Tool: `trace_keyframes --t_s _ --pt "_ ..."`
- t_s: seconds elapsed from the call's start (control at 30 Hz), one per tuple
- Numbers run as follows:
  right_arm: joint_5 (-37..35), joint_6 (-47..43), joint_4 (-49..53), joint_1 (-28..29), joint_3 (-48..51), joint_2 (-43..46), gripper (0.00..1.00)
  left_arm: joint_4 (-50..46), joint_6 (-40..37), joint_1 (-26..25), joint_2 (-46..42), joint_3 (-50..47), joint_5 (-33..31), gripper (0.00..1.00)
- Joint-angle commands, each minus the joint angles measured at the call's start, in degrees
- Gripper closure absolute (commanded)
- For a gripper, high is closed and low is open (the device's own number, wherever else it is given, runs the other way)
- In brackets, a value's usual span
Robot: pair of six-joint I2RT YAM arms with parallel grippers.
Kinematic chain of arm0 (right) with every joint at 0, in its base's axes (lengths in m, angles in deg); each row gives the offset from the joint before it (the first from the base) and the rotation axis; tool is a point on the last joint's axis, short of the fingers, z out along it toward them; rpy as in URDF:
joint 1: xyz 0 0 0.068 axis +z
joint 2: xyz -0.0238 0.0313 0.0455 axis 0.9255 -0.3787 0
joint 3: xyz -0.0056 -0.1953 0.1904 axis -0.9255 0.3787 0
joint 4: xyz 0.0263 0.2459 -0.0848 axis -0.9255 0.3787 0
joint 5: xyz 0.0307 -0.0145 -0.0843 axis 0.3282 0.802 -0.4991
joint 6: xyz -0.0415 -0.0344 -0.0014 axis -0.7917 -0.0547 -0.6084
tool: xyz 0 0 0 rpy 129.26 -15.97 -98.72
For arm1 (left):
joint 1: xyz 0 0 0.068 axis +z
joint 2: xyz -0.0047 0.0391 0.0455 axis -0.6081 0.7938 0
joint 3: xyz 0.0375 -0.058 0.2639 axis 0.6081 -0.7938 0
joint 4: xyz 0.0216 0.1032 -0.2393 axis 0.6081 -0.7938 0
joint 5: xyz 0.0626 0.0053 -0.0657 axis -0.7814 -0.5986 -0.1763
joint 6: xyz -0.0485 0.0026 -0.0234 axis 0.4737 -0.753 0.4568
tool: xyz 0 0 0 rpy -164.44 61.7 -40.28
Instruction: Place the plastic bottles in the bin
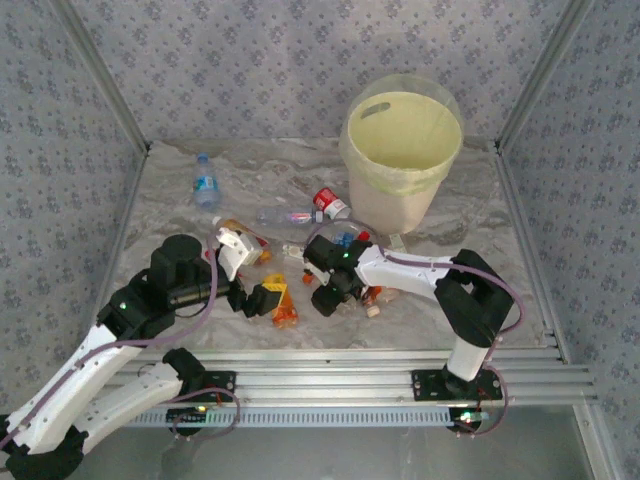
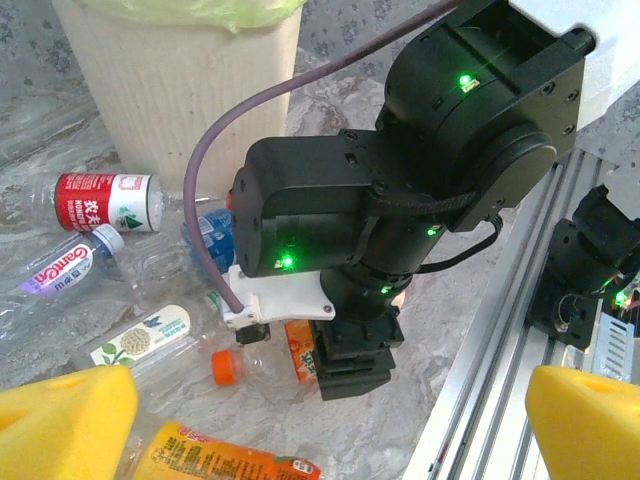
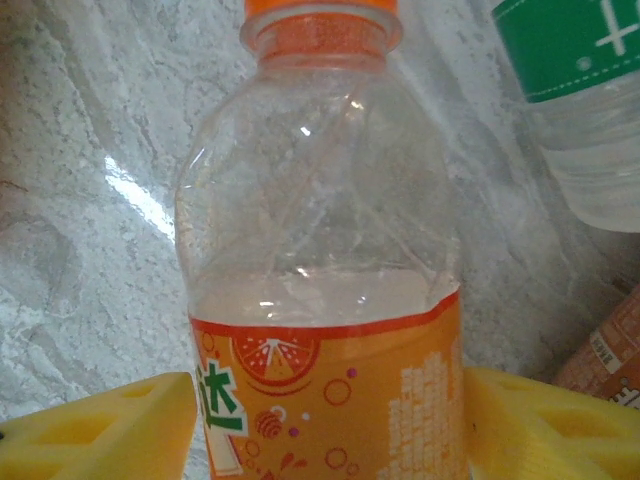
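Observation:
My right gripper [image 3: 330, 425] is down on the table with its yellow pads part open on either side of an orange-capped, orange-labelled plastic bottle [image 3: 320, 240] that lies there. From the left wrist the same bottle [image 2: 262, 362] pokes out from under the black right gripper [image 2: 362, 365]. My left gripper [image 2: 330, 430] stands wide open just left of it, holding nothing, with an orange juice bottle [image 2: 215, 458] lying by its left pad. The pale-yellow bin [image 1: 400, 150] stands at the back right. Several more bottles lie between the bin and the grippers.
A red-labelled bottle [image 1: 330, 203], a clear crushed one [image 1: 285, 215] and a blue-labelled one [image 1: 205, 182] lie toward the back. A green-and-white labelled bottle [image 2: 140, 335] lies near the right gripper. Aluminium rails [image 1: 400, 360] run along the near edge, and patterned walls close in the sides.

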Motion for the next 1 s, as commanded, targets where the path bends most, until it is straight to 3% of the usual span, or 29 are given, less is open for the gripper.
trace_keyframes --t_s 0.0,0.53,0.97 --pt "-1.2 -0.9 0.7 0.7 -1.1 -1.3 0.29 1.4 0.7 -0.2 -0.5 -0.6 -0.3 0.0" --pt "-1.1 -0.3 -1.6 1.0 1.3 -0.3 0.42 3.5 2.6 -0.2 -0.6 -1.1 -0.4 0.0" --pt "2.6 2.4 0.3 -1.9 1.9 13.8 0.44 7.8 4.1 0.0 6.0 5.8 -0.7 0.0"
